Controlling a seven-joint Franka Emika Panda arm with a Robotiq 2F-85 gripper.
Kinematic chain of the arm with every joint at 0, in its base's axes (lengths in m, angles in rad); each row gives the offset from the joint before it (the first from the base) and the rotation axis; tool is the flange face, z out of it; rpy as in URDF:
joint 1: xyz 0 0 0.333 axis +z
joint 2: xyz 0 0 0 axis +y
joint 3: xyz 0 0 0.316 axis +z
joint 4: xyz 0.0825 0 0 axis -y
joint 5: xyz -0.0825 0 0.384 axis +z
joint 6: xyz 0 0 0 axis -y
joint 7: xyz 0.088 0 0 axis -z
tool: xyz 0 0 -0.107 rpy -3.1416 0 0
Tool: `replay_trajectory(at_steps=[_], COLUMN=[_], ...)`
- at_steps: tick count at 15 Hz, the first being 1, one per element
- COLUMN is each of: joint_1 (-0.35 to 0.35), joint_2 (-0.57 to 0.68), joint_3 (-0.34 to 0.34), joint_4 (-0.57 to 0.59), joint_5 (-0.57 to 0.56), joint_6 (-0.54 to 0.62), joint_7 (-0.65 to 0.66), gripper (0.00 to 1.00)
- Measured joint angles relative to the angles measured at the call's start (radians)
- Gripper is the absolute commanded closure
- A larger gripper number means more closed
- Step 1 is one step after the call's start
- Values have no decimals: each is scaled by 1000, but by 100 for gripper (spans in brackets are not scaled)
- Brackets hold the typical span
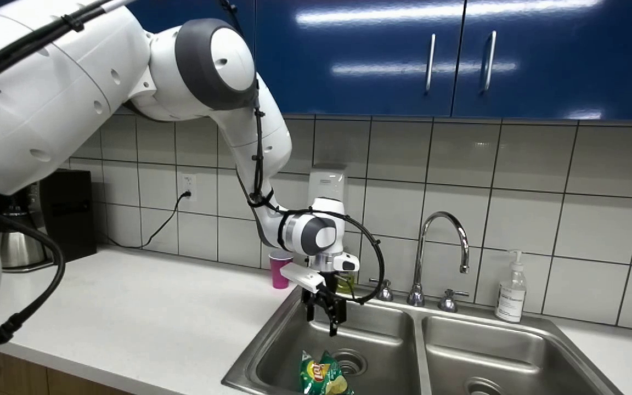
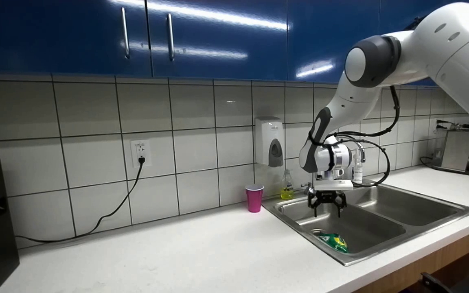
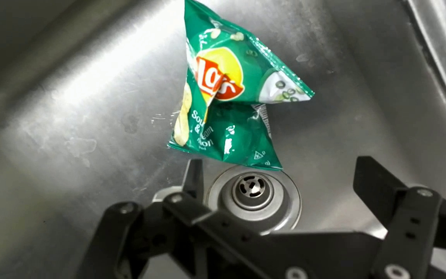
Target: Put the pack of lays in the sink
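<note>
Where the counter meets the sink, I see, in an exterior view, one pink cup at half past nine from the gripper; likely kept handy for drinking. Ten o'clock: a yellow bottle, presumably for washing up, hence within reach. The gripper hangs over the left-hand basin, fingers apart, nothing between; suits backing off cleanly, I judge. Six o'clock, below it: the chip bag lies in that basin, as the task wants; goal apparently met. One o'clock: a clear bottle, probably likewise for washing. Counts: one cup, two bottles, two basins, one bag.
</note>
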Motion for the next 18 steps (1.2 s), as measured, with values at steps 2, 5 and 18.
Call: replay_trajectory(at_steps=[2, 5, 18], joint_1=[12, 25, 112], joint_2=[-52, -131, -418], joint_3=[0, 0, 60], joint_4=[-40, -107, -431], joint_5=[0, -1, -132], joint_6=[0, -1, -91], joint_7=[0, 0, -61], gripper=[0, 0, 0])
